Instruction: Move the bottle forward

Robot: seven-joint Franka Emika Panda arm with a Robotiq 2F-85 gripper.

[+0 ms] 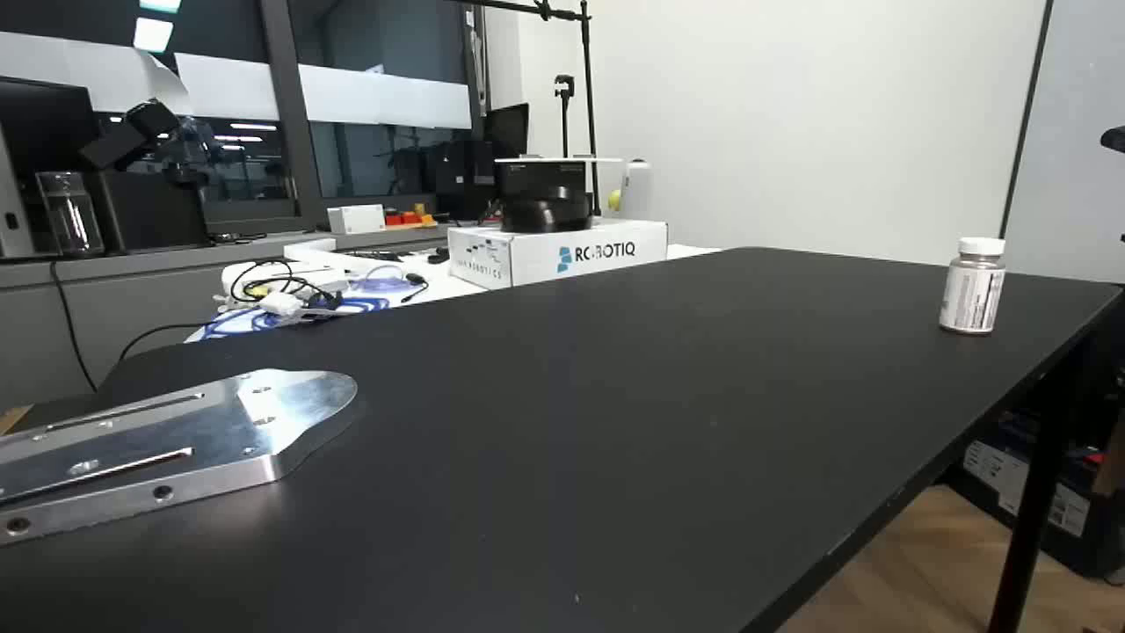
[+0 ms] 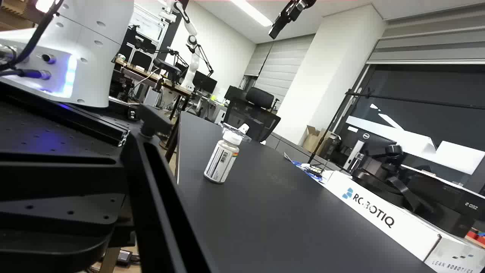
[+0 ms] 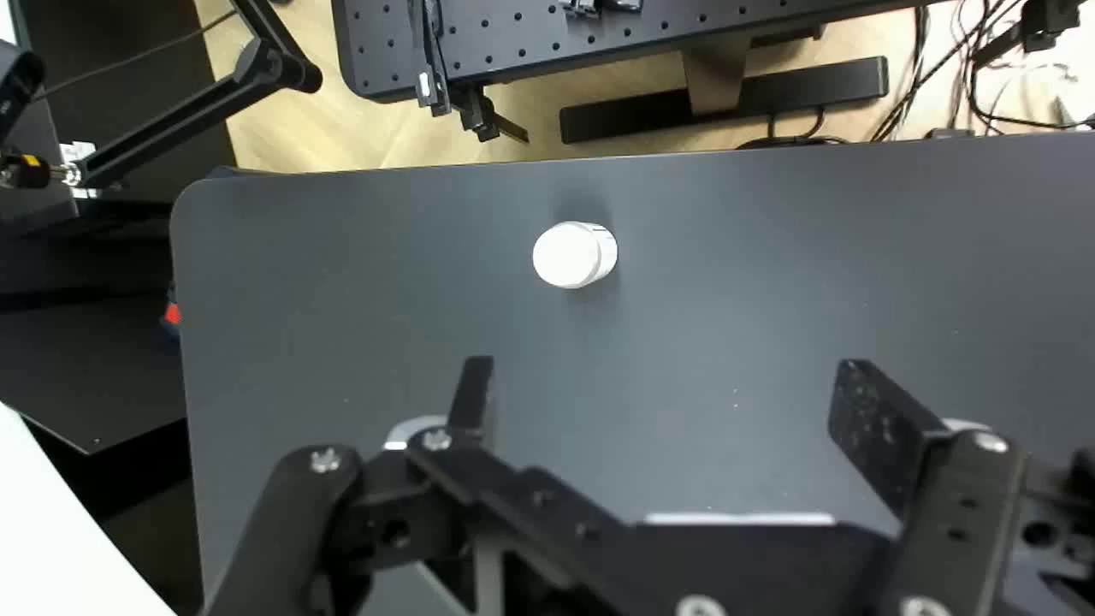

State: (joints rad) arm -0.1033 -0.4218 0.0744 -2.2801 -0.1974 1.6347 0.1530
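The small white bottle with a white cap stands upright on the black table. It shows in both exterior views, at the far right near the table edge [image 1: 972,290] and near the table's left edge [image 2: 221,161]. In the wrist view I see the bottle [image 3: 571,255] from above, its white cap foremost. My gripper [image 3: 667,368] is open, with its two black fingers wide apart and nothing between them. It is high above the table, and the bottle lies beyond the fingertips, toward the left finger. The gripper also shows at the top of an exterior view [image 2: 274,33].
A silver metal plate [image 1: 220,431] lies at the table's near left. A white Robotiq box [image 1: 580,251] stands beyond the table's long edge. A black table [image 3: 342,282] borders a perforated robot base [image 3: 513,43] across a gap. A black frame [image 2: 163,212] runs along the table's side.
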